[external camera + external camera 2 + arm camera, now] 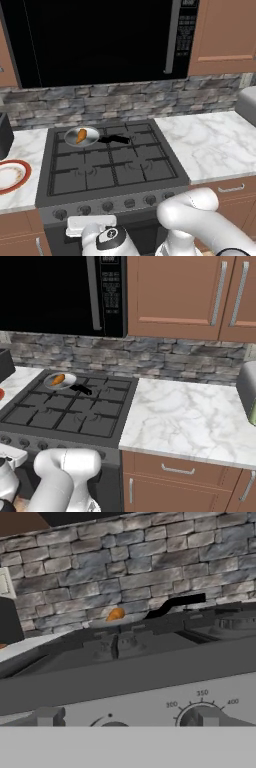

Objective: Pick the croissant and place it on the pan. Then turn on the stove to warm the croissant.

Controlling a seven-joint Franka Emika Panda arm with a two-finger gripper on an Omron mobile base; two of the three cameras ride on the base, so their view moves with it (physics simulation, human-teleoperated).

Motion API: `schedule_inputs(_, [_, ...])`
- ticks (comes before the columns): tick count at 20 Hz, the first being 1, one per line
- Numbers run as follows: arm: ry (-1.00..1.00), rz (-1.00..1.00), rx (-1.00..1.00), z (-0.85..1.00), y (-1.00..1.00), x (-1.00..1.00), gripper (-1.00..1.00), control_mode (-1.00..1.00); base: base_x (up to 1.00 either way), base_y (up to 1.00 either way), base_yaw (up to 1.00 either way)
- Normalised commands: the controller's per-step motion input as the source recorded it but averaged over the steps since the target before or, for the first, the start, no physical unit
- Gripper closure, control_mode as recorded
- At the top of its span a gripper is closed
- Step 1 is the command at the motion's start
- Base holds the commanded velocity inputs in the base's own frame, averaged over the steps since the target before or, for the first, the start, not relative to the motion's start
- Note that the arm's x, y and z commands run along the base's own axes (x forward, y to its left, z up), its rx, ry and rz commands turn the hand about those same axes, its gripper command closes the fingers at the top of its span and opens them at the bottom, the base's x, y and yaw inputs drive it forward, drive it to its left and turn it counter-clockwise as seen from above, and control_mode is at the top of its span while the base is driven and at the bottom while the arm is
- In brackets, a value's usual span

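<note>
White marble table [210, 145] flanked the stove [112, 162] on both sides. At the far left edge a red-rimmed plate [11, 176] sat on it. On the stove's far-left burner the pan [82, 136] rested on the grate, its black handle pointing right, with the croissant [81, 135] lying inside it. Overhead hung the black microwave [100, 40], with brown cabinets [190, 296] to its right. Low in front of the stove's knob row [107, 205], the hand [91, 226] hovered near the left knobs, its fingers spread fully apart and holding nothing.
</note>
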Motion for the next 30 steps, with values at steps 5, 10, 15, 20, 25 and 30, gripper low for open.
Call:
schedule_inputs(5, [0.00, -0.03, 0.00, -0.19, 0.00, 0.16, -1.00, -1.00, 0.00, 0.00, 0.00])
schedule_inputs(10, [0.00, -0.03, 0.00, -0.20, 0.00, 0.18, -1.00, -1.00, 0.00, 0.00, 0.00])
schedule_inputs(15, [0.00, -0.03, -0.02, -0.26, 0.00, 0.13, -1.00, -1.00, 0.00, 0.00, 0.00])
schedule_inputs(20, [0.00, -0.05, -0.04, -0.25, 0.10, 0.10, -1.00, -1.00, 0.00, 0.00, 0.00])
schedule_inputs(25, [0.00, -0.05, -0.01, -0.14, 0.13, 0.17, -1.00, -1.00, 0.00, 0.00, 0.00])
schedule_inputs(30, [0.00, -0.04, 0.00, -0.07, 0.04, 0.25, -1.00, -1.00, 0.00, 0.00, 0.00])
